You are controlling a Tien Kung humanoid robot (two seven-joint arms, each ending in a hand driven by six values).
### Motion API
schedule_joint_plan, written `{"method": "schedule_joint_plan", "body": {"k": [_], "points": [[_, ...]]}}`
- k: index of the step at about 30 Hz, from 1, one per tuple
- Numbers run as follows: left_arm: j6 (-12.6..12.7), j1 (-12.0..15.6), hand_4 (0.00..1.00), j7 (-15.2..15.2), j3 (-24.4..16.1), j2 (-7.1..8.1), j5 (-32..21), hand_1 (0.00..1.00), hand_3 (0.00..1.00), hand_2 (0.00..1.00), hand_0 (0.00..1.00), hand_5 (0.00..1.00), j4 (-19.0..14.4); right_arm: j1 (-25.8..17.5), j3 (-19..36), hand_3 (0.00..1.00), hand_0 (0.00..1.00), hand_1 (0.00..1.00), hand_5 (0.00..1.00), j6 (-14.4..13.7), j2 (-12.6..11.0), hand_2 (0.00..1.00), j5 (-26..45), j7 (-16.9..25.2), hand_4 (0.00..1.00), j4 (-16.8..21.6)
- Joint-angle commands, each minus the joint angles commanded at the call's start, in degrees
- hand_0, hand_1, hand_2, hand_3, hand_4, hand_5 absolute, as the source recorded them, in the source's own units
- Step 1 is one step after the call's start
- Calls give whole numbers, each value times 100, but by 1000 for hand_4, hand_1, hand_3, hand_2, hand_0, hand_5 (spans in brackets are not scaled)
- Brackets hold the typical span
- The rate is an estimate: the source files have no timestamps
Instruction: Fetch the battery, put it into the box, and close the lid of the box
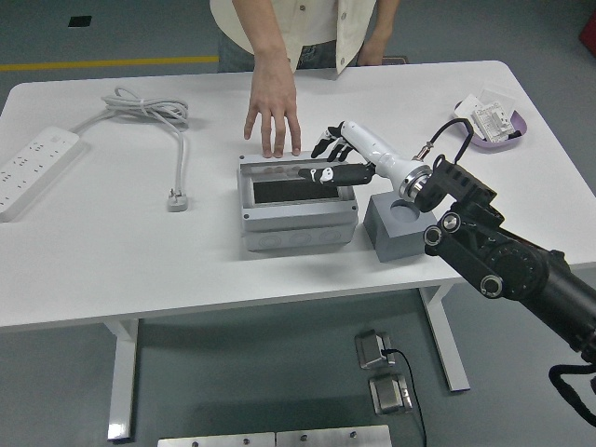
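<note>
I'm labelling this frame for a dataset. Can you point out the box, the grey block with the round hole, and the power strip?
box (298, 226): head view, on its grey front wall.
grey block (396, 240): head view, on its front face, below the hole.
power strip (28, 168): head view, on its white top face.

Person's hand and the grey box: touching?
Touching. The head view shows the person's hand with fingertips pressed on the far rim of the grey box, with no table showing between them.
</note>
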Motion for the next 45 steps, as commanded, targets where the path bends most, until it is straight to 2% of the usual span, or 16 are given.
{"method": "schedule_joint_plan", "body": {"k": [9, 15, 21, 27, 31, 36, 40, 42, 45], "points": [[1, 15, 722, 0, -7, -20, -1, 671, 662, 682, 633, 217, 0, -163, -36, 531, 484, 528, 532, 29, -44, 605, -19, -45, 921, 174], [4, 28, 722, 4, 4, -29, -17, 671, 661, 683, 633, 216, 0, -281, 193, 533, 469, 526, 530, 59, -42, 607, -151, -84, 921, 259], [4, 23, 722, 3, 9, -53, -26, 671, 661, 683, 633, 215, 0, -589, 864, 534, 470, 525, 532, 116, -30, 606, -560, -148, 922, 589], [7, 10, 723, 6, 38, -51, -44, 671, 661, 683, 633, 217, 0, -1096, 1721, 535, 465, 523, 531, 161, -25, 606, -845, -162, 921, 1129], [6, 42, 723, 1, 45, -44, -41, 671, 661, 683, 633, 216, 0, -1497, 2337, 537, 465, 518, 535, 88, 39, 606, -865, -85, 923, 1518], [9, 118, 722, -9, 33, -75, -52, 671, 660, 682, 633, 218, 0, -1996, 3064, 536, 462, 517, 540, -248, 172, 601, -531, 203, 924, 1849], [9, 174, 722, -15, 29, -130, -84, 671, 660, 682, 633, 218, 0, -2366, 3551, 536, 462, 517, 540, -653, 235, 601, 87, 679, 924, 1760], [8, 184, 723, -16, 27, -153, -92, 671, 661, 683, 633, 218, 0, -2474, 3657, 521, 474, 509, 562, -715, 260, 590, 421, 867, 924, 1663], [6, 179, 723, -24, 11, -174, -78, 671, 661, 683, 633, 218, 0, -2582, 3772, 521, 474, 509, 562, -659, 322, 590, 871, 1053, 924, 1539]]}}
